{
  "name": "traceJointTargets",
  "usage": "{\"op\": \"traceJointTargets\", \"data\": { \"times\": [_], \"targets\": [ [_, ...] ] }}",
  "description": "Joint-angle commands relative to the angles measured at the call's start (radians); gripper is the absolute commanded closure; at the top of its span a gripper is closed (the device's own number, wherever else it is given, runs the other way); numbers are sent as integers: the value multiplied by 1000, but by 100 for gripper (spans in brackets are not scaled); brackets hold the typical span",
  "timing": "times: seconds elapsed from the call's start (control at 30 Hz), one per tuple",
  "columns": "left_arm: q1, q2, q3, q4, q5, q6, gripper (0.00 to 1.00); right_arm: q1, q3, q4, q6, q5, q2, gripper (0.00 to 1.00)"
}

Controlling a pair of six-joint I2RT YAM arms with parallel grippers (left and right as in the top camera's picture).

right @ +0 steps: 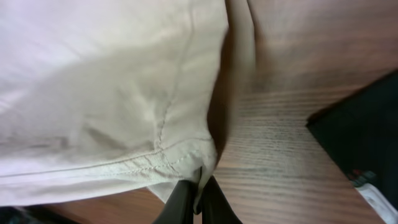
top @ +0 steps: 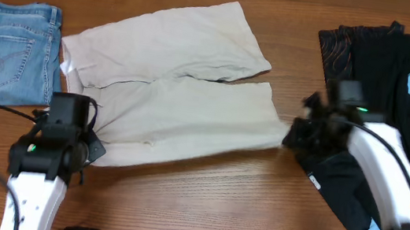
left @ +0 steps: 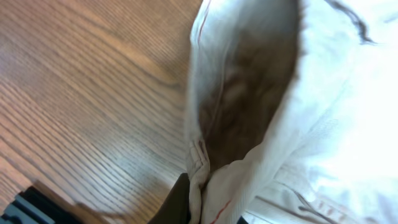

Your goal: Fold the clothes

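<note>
- The pale cream cotton shorts (top: 177,87) lie spread out in the middle of the brown wooden table (top: 200,210), with the near edge held up off it. The waistband is toward 9 o'clock and both legs run toward 3 o'clock.
- The far leg angles up toward 1 o'clock, and the near leg lies along the 3 o'clock line. A shadowed crease separates the two.
- The cloth is lightly wrinkled. In the left wrist view the waistband edge gapes open, showing the shadowed inside and a stitched seam.
- A folded pair of light-blue denim jeans (top: 11,50) lies just beside the shorts at 9 o'clock. A heap of black, patterned and sky-blue garments (top: 384,83) lies at 3 o'clock.
- The left gripper (left: 202,211) is at the shorts' 7 o'clock corner, by the waistband. Its arm comes in from 6 o'clock, and its fingers are clenched on the waistband edge, with cloth rising between them.
- The right gripper (right: 198,202) is at the shorts' 4 o'clock corner, on the hem of the near leg. Its white arm reaches in from 5 o'clock across the dark heap.
- Its dark fingers (right: 181,202) are pinched together on the stitched hem corner, which is lifted well off the wood.
</note>
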Motion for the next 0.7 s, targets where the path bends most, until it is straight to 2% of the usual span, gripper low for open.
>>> {"op": "traceJointTargets", "data": {
  "times": [0.0,0.13,0.2,0.37,0.53,0.67],
  "targets": [
    [35,-73,65,-55,-34,50,91,-97,73,-41,21,76,-146,96],
    [35,-98,72,-116,39,50,91,-168,93,-112,19,97,-263,96],
    [35,-102,79,-185,113,50,96,-196,94,-150,19,134,-317,96],
    [35,-124,144,-279,212,58,96,-254,124,-183,19,169,-393,96],
    [35,-177,212,-396,247,57,96,-267,239,-186,7,225,-389,96],
    [35,-228,213,-424,282,38,96,-245,364,-153,-26,227,-310,96]
  ]
}}
